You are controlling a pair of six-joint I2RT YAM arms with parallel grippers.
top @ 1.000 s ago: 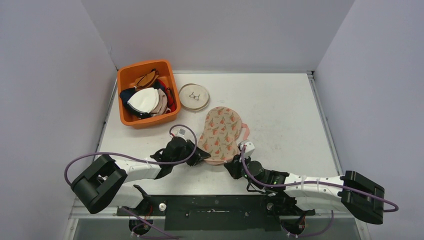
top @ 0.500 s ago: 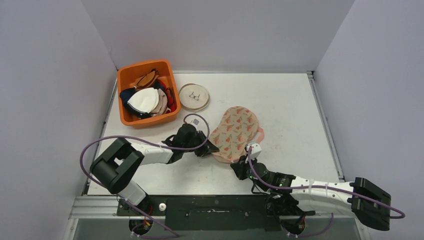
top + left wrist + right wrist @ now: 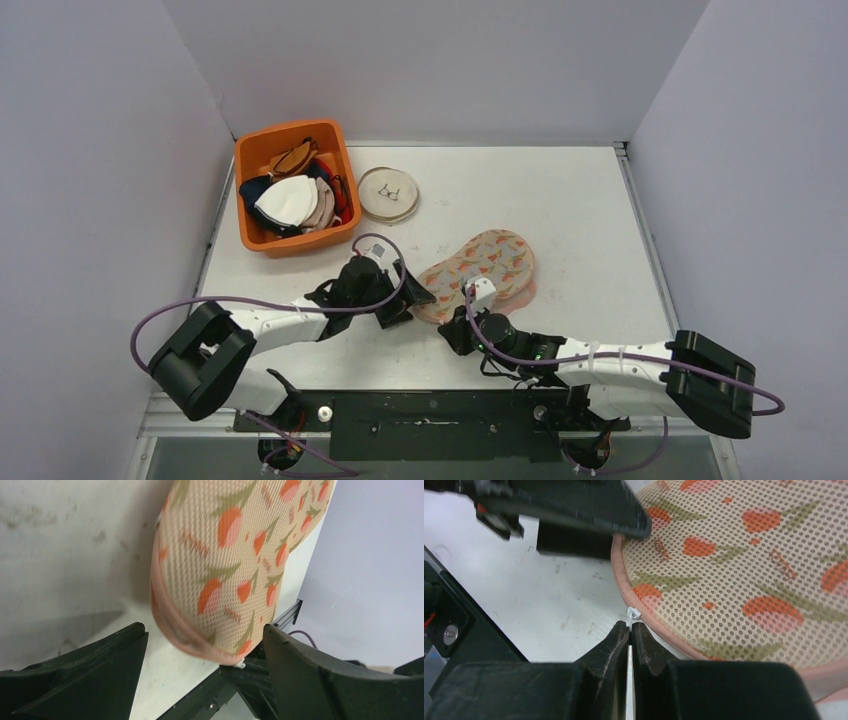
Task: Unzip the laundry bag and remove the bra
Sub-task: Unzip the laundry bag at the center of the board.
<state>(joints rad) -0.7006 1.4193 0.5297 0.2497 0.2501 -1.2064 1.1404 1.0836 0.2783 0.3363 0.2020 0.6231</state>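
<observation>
At the back left of the table (image 3: pixel 580 190) sits an orange bin (image 3: pixel 241 175) of garments. Toward the middle, the left gripper (image 3: pixel 413 297) has its jaws spread wide around the left end of the flowered mesh laundry bag (image 3: pixel 487 268), whose near end is held up off the table. The right gripper (image 3: pixel 630 627) is pinched tight on the bag's white zipper pull (image 3: pixel 632 614) at its near edge.

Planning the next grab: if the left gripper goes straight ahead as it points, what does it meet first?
The bag: its end sits just ahead of the open left gripper, though depth is unclear.
</observation>
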